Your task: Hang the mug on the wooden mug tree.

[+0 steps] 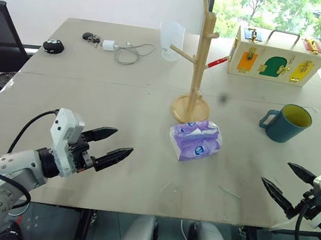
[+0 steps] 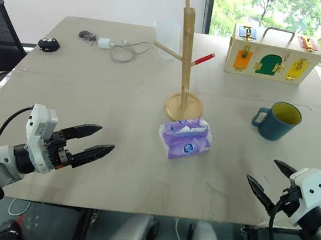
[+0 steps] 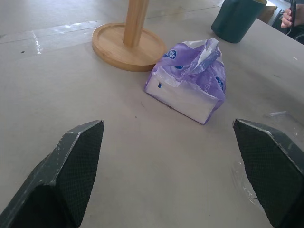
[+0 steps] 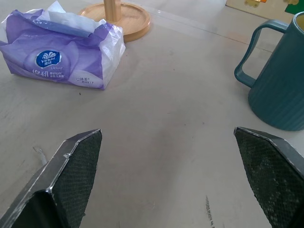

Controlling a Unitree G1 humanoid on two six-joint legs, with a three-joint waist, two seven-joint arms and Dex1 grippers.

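A teal-blue mug (image 1: 287,123) with a yellow interior stands upright on the pale tabletop (image 1: 119,120) at the right of the frame, its mouth facing up and its loop handle pointing toward the frame's left, in the direction of the wooden mug tree (image 1: 199,60). The mug tree rises at upper centre, its long pole vertical on a round disc base, with pegs angling up and out to either side; no mug hangs on it. Mug and tree stand well apart.

Just below the tree's base lies a purple pack of tissues (image 1: 195,140), a white sheet poking from its top. Behind the tree, toward the top of the frame, stands a clear plastic measuring cup (image 1: 171,40). At upper right sits a wooden latch box (image 1: 274,55) with orange, green and yellow doors. At upper left lie a white charger with a coiled cable (image 1: 122,49) and a small black object (image 1: 53,46).

The left claw (image 1: 115,143) hovers at lower left, released, its two black fingers spread and aimed toward the frame's centre, grasping nothing. The right claw (image 1: 287,182) hangs at lower right, likewise released and empty, fingers spread and pointing up and to the left, with the mug above it in the frame. In the right wrist view the mug (image 4: 280,80) stands near, ahead of the spread fingers (image 4: 71,175), untouched.
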